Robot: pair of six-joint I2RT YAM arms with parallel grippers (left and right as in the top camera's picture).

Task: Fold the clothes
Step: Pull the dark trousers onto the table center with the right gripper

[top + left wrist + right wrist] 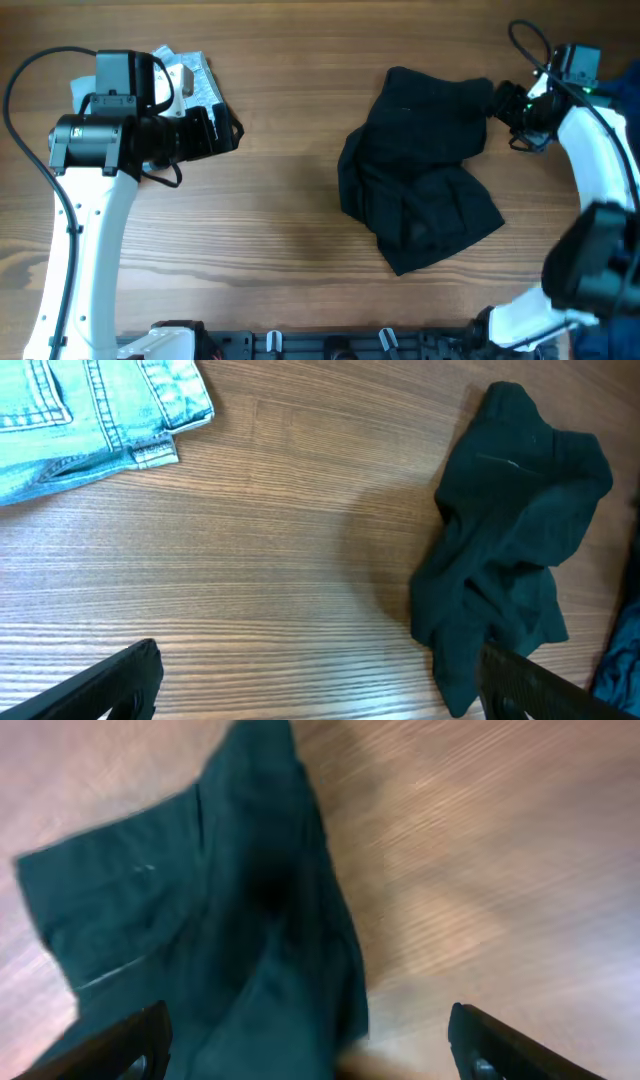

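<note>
Black shorts (420,170), overhead: lying right of centre on the table (280,250), bunched into an uneven heap with overlapping layers; no clean fold is showing.
Right gripper (508,105), overhead: sitting at the far right corner of the heap, right at the cloth's edge; the spot is too dark here for reading the jaws.
Left gripper (222,132), overhead: hovering at the far left, well apart from the heap and just beside the denim garment (190,78); judged to be waiting out of the way.
Left gripper (325,690), left wrist view: jaws are standing fully spread, with nothing between them but bare wood.
Black shorts (510,530), left wrist view: lying to the right, crumpled; a blue cloth (620,660) is peeking in at the near right edge.
Denim garment (90,420), left wrist view: lying at the far left, apart from the heap.
Right gripper (310,1030), right wrist view: jaws are standing wide, released; the picture is blurring.
Black shorts (200,920), right wrist view: spreading under and between the fingers, resting loose on the wood, not pinched.
Table, judgement: folding is looking barely begun; the heap is needing flattening first, and a corner placement is suiting a tug outward.
</note>
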